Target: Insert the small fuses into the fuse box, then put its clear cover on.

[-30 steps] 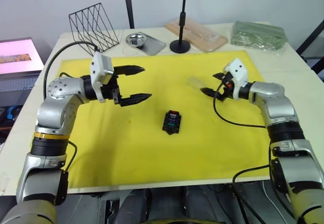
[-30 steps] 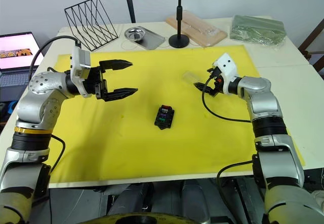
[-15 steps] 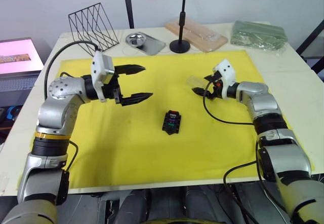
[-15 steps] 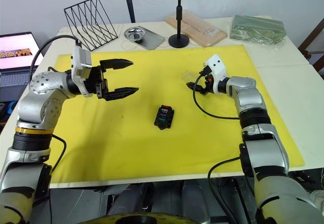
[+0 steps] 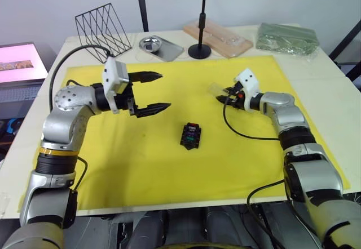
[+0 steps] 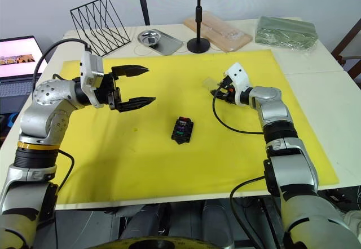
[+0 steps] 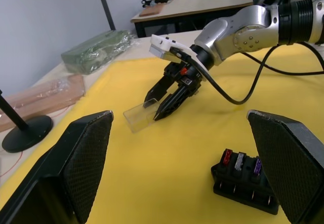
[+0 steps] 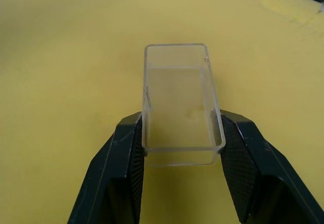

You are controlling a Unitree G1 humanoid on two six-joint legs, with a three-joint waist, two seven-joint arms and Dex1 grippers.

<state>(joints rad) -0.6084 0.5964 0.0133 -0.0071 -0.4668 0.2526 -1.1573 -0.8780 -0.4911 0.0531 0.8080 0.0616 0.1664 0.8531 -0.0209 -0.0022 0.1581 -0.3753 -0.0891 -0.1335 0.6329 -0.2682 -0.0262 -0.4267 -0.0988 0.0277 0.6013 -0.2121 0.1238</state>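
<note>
fuse box (image 5: 192, 135) sits mid-mat (image 5: 141, 164), fuses (image 7: 239, 161) seated in its top slots; colours seen: red, grey, purple, green. cover (image 8: 181, 102) lies on the mat to the right of and beyond the box, well apart from it, open side up. right gripper (image 8: 179, 173) is at the cover, fingers (image 8: 126, 158) pressed against its two long walls at the near end, gripping it. left gripper (image 5: 151, 93) hangs above the mat to the left of and beyond the box, jaws wide apart, empty.
</note>
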